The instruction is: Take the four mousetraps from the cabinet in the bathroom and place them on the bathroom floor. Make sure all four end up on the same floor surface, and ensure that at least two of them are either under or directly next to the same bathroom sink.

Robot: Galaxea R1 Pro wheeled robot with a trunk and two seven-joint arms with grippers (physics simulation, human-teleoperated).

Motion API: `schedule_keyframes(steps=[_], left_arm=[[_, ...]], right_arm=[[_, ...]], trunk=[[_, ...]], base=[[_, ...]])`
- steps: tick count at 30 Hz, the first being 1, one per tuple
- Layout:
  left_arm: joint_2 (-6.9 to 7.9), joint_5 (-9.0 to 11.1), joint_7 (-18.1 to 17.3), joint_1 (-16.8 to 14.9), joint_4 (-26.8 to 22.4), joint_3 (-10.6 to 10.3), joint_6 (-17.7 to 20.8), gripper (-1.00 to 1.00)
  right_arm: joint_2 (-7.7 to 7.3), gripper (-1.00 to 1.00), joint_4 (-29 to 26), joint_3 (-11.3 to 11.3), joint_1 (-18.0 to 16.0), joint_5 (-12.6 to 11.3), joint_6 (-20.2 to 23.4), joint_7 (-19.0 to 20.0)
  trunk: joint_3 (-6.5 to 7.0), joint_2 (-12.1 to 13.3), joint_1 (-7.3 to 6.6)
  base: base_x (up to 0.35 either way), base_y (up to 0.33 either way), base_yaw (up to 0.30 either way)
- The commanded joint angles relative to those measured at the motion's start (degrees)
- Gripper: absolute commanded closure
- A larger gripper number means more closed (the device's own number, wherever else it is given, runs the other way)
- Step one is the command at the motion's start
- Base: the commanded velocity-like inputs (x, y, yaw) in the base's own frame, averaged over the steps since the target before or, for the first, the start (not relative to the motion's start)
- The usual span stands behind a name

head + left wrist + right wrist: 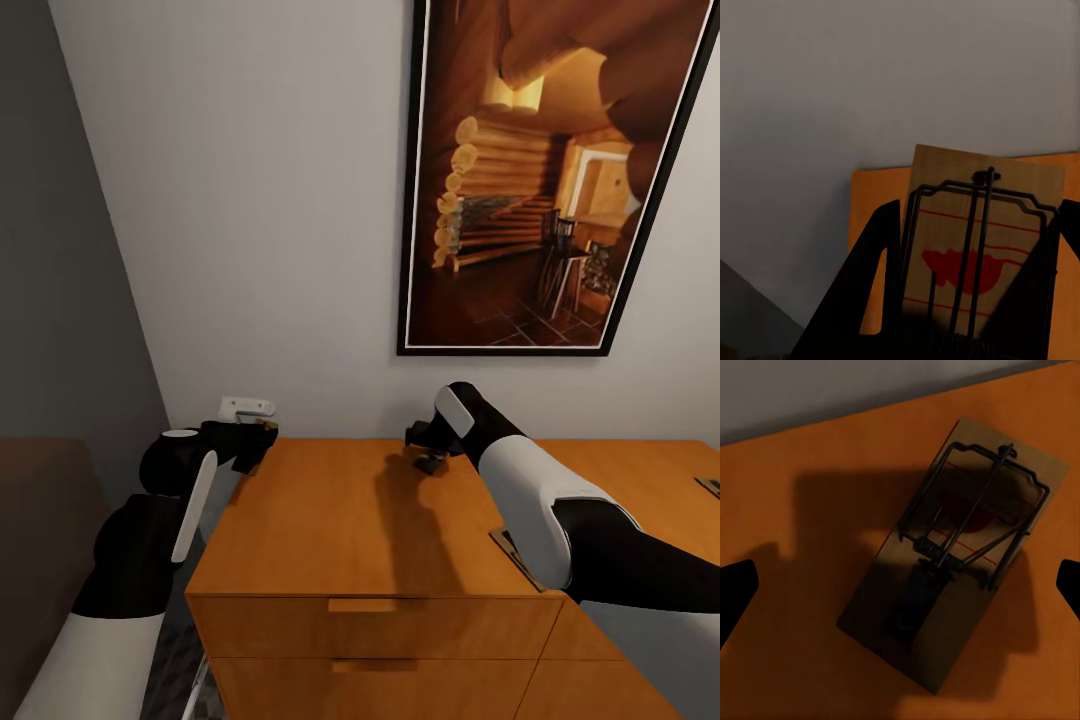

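Note:
The orange-brown cabinet [340, 520] stands against the white wall. My left gripper [256, 441] hovers at its left rear corner, shut on a mousetrap [982, 240], a tan board with dark wire and a red spot held between the black fingers [862, 300]. My right gripper [426, 452] hangs open just above the cabinet top near the wall. Under it lies a second mousetrap [956, 547], flat on the wood, with the fingertips [735, 592] wide apart on either side. A third mousetrap [512, 553] peeks out from beneath my right forearm, and another [709, 487] lies at the right edge.
A large framed picture of a log cabin [540, 180] hangs on the wall above the cabinet. A dark grey wall [60, 300] and a brown surface [40, 520] close off the left. Drawer fronts [365, 605] face me. A dim strip of floor [180, 670] shows beside the cabinet.

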Motion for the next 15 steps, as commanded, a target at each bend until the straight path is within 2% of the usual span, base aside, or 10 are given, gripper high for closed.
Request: schedule_keyframes(steps=[1, 12, 15], left_arm=[[0.02, -0.1, -0.1, 0.0, -0.1, 0.0, 0.3, 1.00], [0.09, -0.1, -0.1, 0.0, -0.1, 0.0, 0.3, 1.00], [0.10, -0.1, -0.1, 0.0, -0.1, 0.0, 0.3, 1.00]], right_arm=[[0.04, -1.00, -0.1, -0.3, 0.0, -0.3, 0.1, -0.5], [-0.01, -1.00, 0.0, -0.3, 0.0, -0.3, 0.1, -0.5], [-0.04, -1.00, 0.0, -0.3, 0.0, -0.3, 0.1, -0.5]], trunk=[[-0.07, 0.0, 0.00], [-0.07, 0.0, 0.00], [-0.61, -1.2, 0.66]], base=[[0.000, 0.000, 0.000], [0.000, 0.000, 0.000], [0.000, 0.000, 0.000]])
